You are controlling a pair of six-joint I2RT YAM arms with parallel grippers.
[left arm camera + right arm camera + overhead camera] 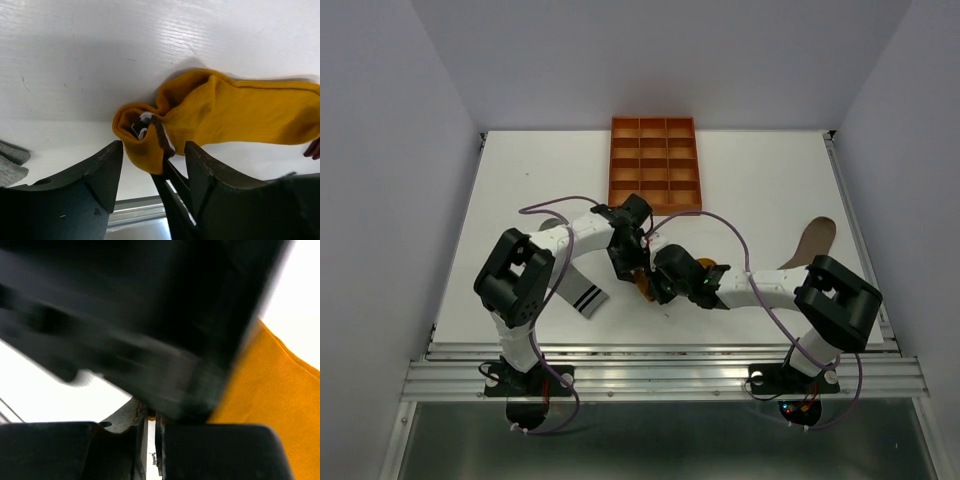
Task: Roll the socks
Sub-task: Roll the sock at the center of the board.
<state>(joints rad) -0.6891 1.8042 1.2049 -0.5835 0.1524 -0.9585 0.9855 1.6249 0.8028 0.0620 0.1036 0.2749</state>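
Three lie on the table (760, 180), none rolled: brown sock (812, 243) right and grey sock (585, 298) left are flat, yellow sock (225, 115) centre has its cuff curled. Left gripper (154, 147) gapes astride the curl; right gripper (150, 425) pinches the cuff tight

Location type: robotics laboratory test cell. My black-and-white left arm (515, 290) and right arm (830, 300) are bolted to a ribbed aluminium rail (660, 375) at the near edge of a flat white table (760, 190). Plain pale grey walls (380, 150) enclose it on three sides. Loose purple cables (770, 320) run along both arms.
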